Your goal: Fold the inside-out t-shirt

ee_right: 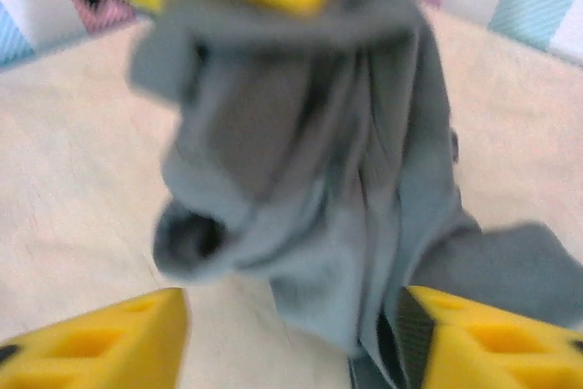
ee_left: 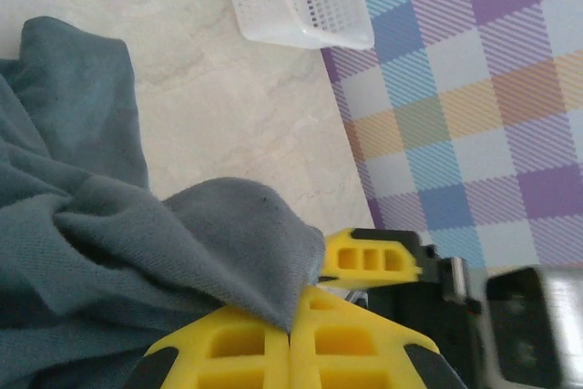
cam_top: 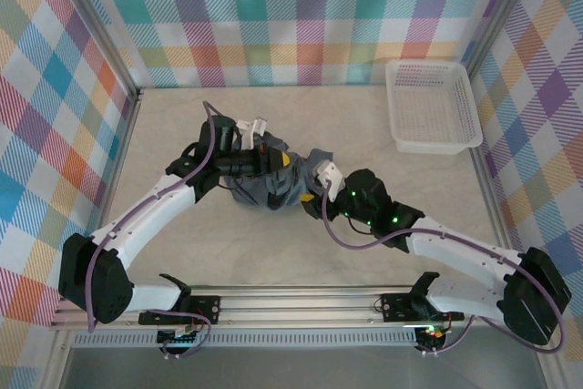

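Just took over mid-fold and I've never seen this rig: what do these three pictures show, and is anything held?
A robot's left arm and right arm stand at a table. One picture looks down from above; the others come from a camera on each wrist. On the table lie a bunched grey t-shirt and, far right, a white basket. The left arm's yellow fingers are shut on the t-shirt, holding part up; the right arm's fingers are open, hanging cloth between them.
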### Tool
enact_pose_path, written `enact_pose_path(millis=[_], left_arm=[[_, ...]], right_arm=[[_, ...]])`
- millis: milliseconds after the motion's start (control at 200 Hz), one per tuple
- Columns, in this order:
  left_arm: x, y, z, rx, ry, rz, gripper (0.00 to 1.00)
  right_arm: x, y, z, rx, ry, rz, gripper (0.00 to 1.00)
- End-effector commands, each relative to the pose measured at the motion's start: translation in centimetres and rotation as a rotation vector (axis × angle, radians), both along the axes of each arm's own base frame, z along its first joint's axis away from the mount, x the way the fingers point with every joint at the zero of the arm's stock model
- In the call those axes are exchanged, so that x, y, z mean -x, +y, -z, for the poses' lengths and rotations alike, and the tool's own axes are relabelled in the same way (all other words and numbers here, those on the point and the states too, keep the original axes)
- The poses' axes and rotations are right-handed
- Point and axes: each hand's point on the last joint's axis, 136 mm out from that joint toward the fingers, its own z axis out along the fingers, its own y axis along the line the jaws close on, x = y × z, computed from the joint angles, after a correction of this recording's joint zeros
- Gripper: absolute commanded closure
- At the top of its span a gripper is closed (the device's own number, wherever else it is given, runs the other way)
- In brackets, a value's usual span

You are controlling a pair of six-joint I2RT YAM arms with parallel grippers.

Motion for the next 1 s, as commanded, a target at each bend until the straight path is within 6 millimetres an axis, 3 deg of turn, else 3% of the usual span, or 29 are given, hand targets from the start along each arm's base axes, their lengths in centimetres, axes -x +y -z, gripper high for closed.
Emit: enact_pose_path(millis=[0,140,190,235,285,395,435,465,585,680,810,995], left_arm=[[-1.7,-0.5,-3.6,0.089,-0.037,-0.060,1.00],[-2.2,-0.4,-5.0,0.095,-0.051,-0.085,1.00],[-2.2,-0.5,-5.5,0.103,-0.062,-0.078,1.00],[-2.4,-0.4,-5.7,0.091,-0.073,-0.074,1.00],[-2.8,0.0,-5.6,0.057,-0.084,-0.086,1.00],[-4.5,2.3,-5.4,-0.036,-0.110,-0.160,1.00],[-5.0,3.3,-5.0,-0.074,-0.102,-0.185,0.99],[-5.5,3.9,-5.0,-0.092,-0.114,-0.201,0.92],[-6.4,5.9,-5.7,-0.162,-0.174,-0.235,0.53],[-5.9,7.0,-5.6,-0.239,-0.191,-0.231,0.44],[-3.0,6.8,-4.5,-0.266,-0.223,-0.105,0.40],[3.4,3.9,-5.1,-0.123,-0.406,0.242,0.31]], right_arm=[[-0.9,2.8,-1.8,-0.118,0.032,-0.025,0.29],[-3.9,5.2,-1.2,-0.138,0.023,0.017,0.25],[-5.4,5.8,-0.9,-0.121,0.023,0.058,0.29],[-6.1,6.4,-0.9,-0.108,0.025,0.059,0.41],[-6.3,7.1,-1.6,-0.113,0.014,0.039,0.64],[-5.3,7.5,-4.3,-0.194,0.041,-0.043,1.00],[-5.0,7.0,-5.3,-0.229,0.084,-0.058,1.00],[-4.4,6.6,-6.1,-0.267,0.119,-0.093,1.00],[-2.3,4.7,-9.5,-0.439,0.168,-0.222,1.00],[-1.5,3.5,-10.8,-0.475,0.183,-0.262,1.00],[-1.5,2.7,-11.1,-0.473,0.188,-0.256,1.00],[-1.6,2.3,-11.6,-0.486,0.221,-0.272,1.00]])
